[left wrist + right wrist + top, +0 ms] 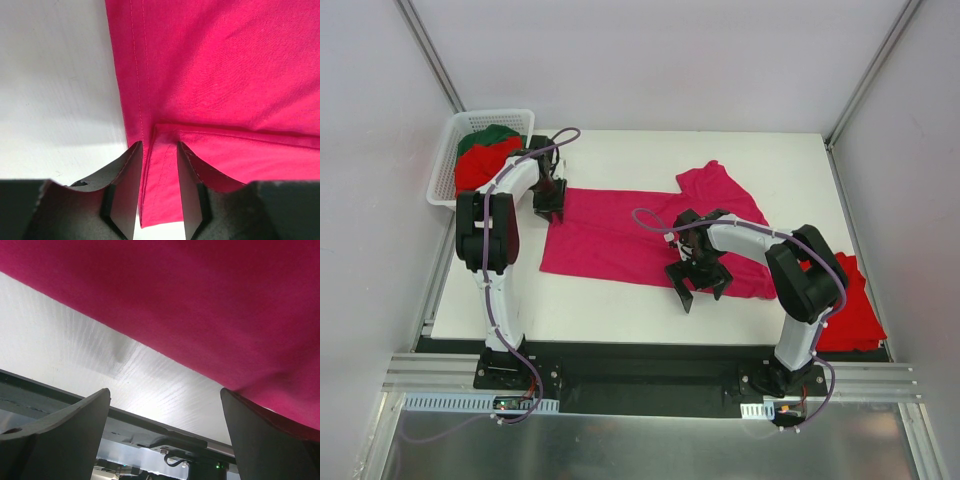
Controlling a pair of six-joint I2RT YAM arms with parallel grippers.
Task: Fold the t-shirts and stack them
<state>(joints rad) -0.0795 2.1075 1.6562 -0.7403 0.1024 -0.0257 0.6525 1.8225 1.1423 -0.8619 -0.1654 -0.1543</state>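
Observation:
A magenta-pink t-shirt [620, 238] lies spread across the middle of the white table [620, 305], with one sleeve towards the back [712, 182]. My left gripper [552, 205] is at its far left corner. In the left wrist view the fingers [125, 185] stand a narrow gap apart, straddling the flat hem corner [162, 175], not pinching it. My right gripper [700, 285] is wide open and empty at the shirt's near edge [200, 315], over bare table [125, 370]. A bright red t-shirt [847, 300] lies at the near right corner.
A white lattice basket [448, 150] at the back left holds red [480, 165] and dark green [485, 135] shirts. The table's near edge and the black rail [150, 425] lie just below my right gripper. Grey walls surround the table.

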